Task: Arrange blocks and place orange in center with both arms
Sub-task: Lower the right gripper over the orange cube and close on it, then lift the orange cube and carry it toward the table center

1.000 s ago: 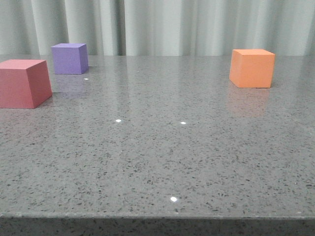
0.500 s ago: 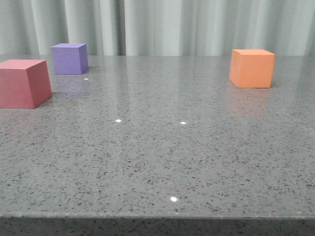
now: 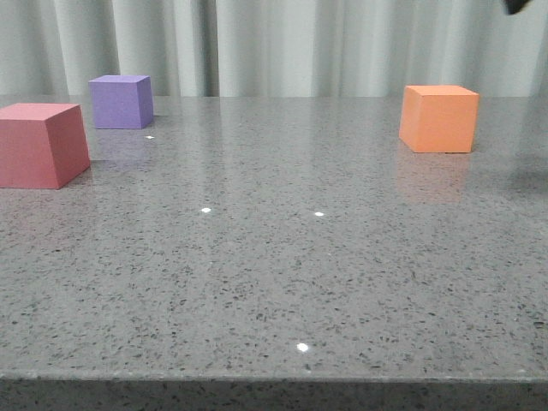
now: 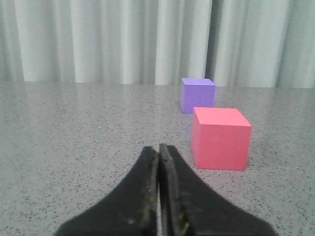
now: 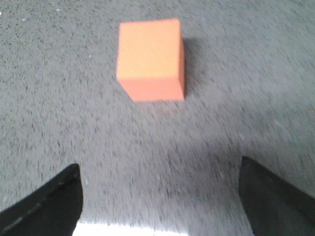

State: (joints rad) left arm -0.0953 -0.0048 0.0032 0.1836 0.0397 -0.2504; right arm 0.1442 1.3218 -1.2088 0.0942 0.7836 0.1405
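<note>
Our right hand (image 5: 160, 196) just swung in, spread wide above the orange (image 5: 150, 59); left hand (image 4: 158, 196) sits clenched, empty.

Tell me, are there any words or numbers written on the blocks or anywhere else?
None: no words, numbers or signs can be read in any view.
The orange cube, the purple cube and the red-pink cube all have plain faces.
The speckled table and the curtain behind it carry no writing.
The black fingers of the left gripper show no label either.
</note>
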